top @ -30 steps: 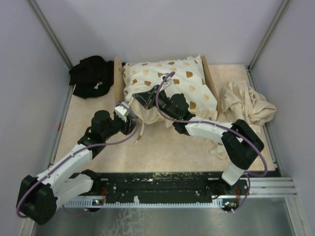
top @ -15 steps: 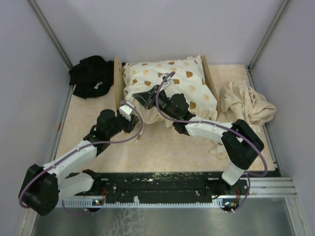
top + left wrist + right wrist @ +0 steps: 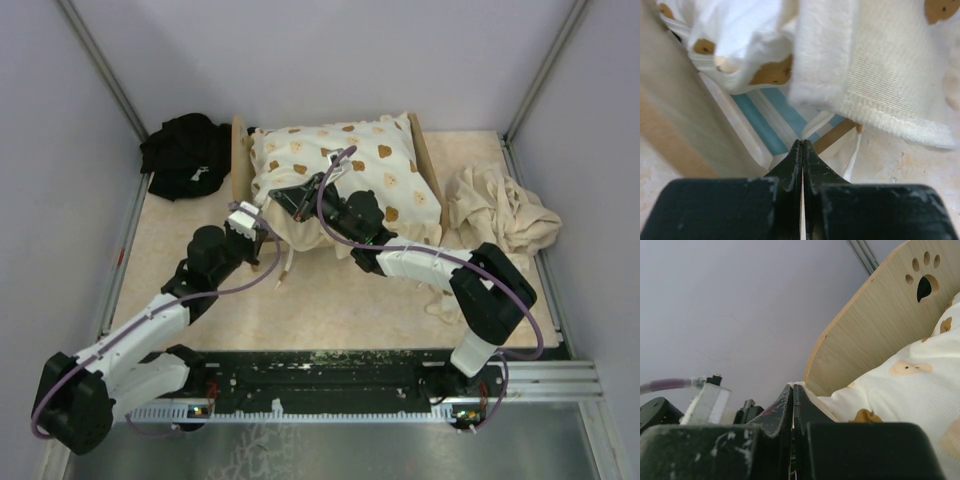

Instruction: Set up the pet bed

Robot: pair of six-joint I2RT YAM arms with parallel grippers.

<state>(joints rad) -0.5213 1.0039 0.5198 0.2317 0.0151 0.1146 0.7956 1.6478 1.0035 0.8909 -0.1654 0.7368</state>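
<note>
One pet bed [image 3: 238,160] stands at the far centre of the table [image 3: 330,300], headboard to the left, with a cream printed cushion [image 3: 350,160] heaped over its striped mattress [image 3: 767,125]. Left gripper [image 3: 802,146]: jaws pressed together at the mattress's near corner. Right gripper [image 3: 793,389]: jaws pressed together over the cushion's near-left edge.

Soft even light, faint shadows (wrist views blur up close).

A cream frilled cushion [image 3: 340,175] with brown prints lay just beyond my left pincer [image 3: 802,145]. A black cloth [image 3: 185,155] sat farther left, a crumpled beige cloth [image 3: 500,215] well to its right, both on the counter [image 3: 330,300].
</note>
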